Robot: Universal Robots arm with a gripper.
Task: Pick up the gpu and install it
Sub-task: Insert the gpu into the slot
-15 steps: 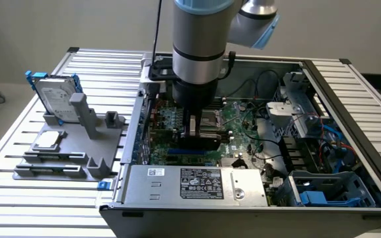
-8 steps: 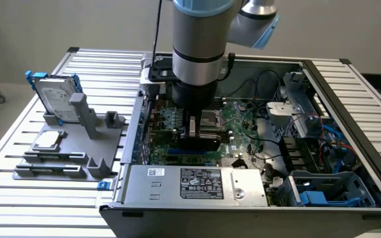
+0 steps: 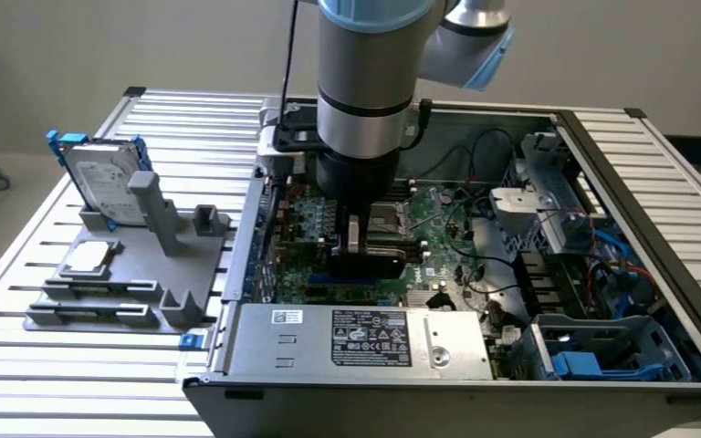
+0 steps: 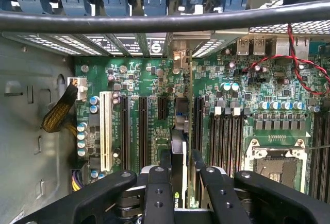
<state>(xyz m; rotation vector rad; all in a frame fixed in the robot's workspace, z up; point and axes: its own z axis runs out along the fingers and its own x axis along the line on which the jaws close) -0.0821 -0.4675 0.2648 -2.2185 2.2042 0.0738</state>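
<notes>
The gripper (image 4: 183,185) pinches the gpu (image 4: 178,149) edge-on, low inside the computer case (image 3: 643,219), just above the motherboard (image 4: 247,95) slots (image 4: 142,131). If the card sits skewed to its slot, pressing down could jam it, bend it or make it slip.

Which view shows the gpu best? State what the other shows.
The wrist view: the gpu sits edge-on, clamped in the gripper, over the motherboard slots. In the exterior view its broad dark side shows below the gripper, inside the case.
</notes>
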